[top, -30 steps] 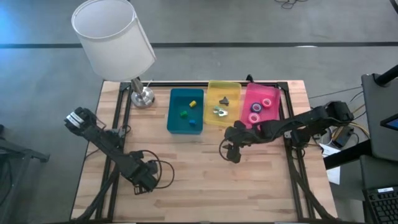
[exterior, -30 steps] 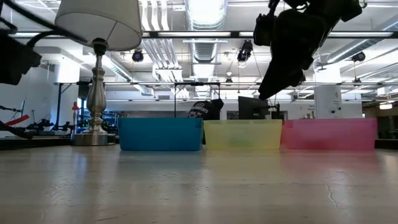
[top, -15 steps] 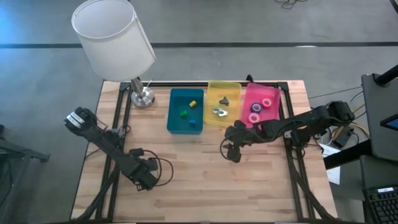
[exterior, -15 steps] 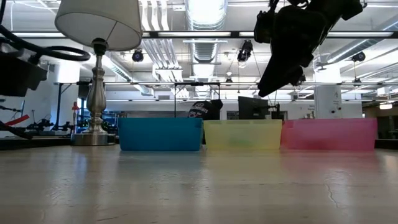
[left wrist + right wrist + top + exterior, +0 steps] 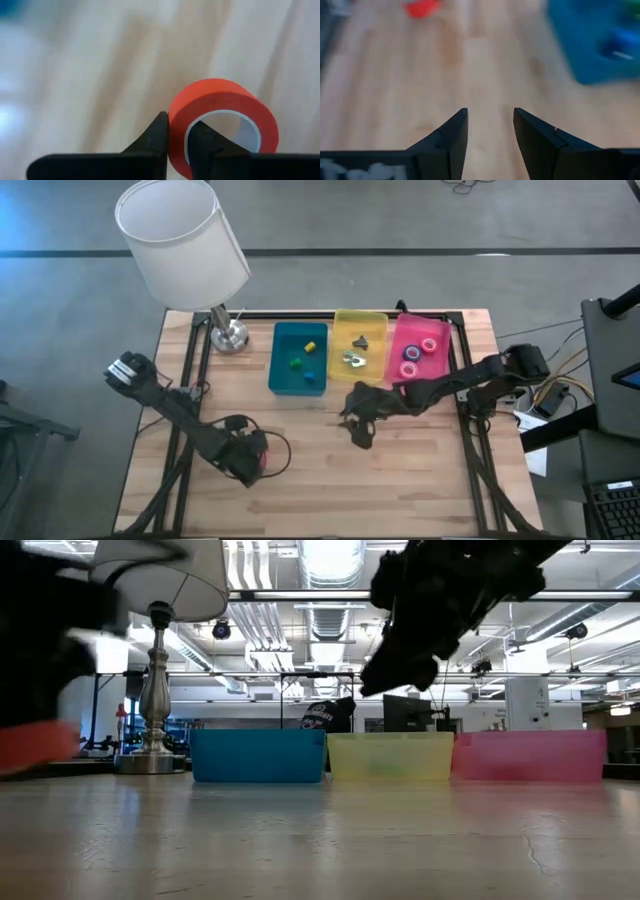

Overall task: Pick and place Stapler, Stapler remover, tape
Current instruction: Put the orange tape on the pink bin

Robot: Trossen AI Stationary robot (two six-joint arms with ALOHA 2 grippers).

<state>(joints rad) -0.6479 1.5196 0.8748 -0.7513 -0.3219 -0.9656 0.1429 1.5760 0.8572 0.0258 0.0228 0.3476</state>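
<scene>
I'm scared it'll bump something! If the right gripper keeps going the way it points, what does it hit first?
Probably just the table. The right gripper is open with bare wood ahead; the red tape sits far off to one side, though depth is unclear.

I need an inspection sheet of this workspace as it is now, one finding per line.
Surface: wooden table, bare in the middle.
Job's things: red tape roll clamped through its wall by the left gripper; more rolls in the pink bin.
Clutter: small pieces in the blue bin and yellow bin; lamp.
Grippers: right gripper open, empty, above the table.
Cables: loop beside the left gripper.
Surroundings: monitor stand, keyboard and cables close by the table.
</scene>
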